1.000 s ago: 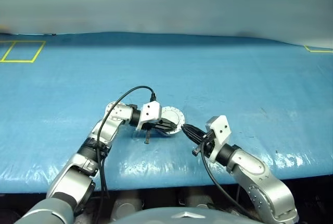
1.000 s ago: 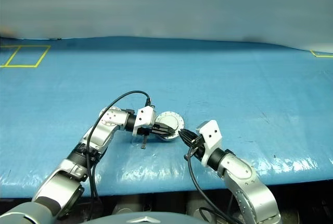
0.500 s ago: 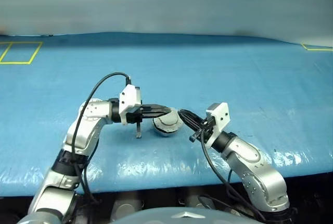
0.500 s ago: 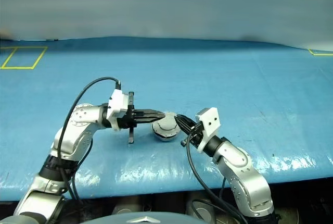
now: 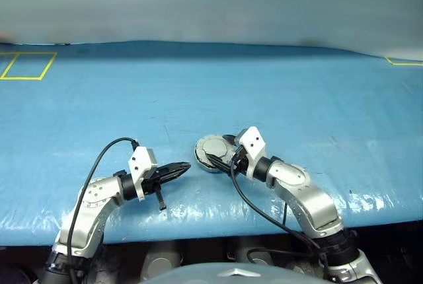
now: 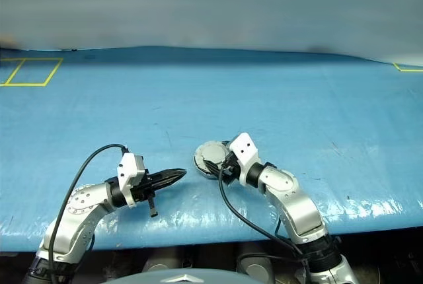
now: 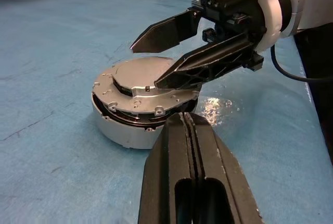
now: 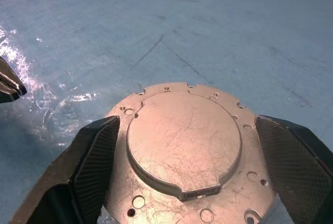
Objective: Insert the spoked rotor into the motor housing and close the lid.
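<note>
So the motor housing [image 5: 213,160] is sitting on the blue table cover [image 5: 297,99], near the front edge and roughly in the middle between the two arms; the lid [image 7: 148,86] is down on top of it, plain grey outer face with the raised centre up, though in the left wrist view it looks a bit tilted with a dark gap showing along one side, so can't say it's fully seated; can't see the spoked rotor from any angle, presumably nothing to say there.

Right gripper [image 8: 182,182] is spread wide over the lid, one black finger on each side of the disc; in its own wrist view the fingers [image 8: 96,156] flank the rim, and whether they actually touch it I can't tell; it's not clamping anything.

Left gripper [image 5: 177,170] is off to the left of the housing, apart from it, pointing toward it; fingers [image 7: 190,146] pressed together, clenched on nothing.

Yellow tape outline [image 5: 26,65] way back in the far left corner of the cover.
</note>
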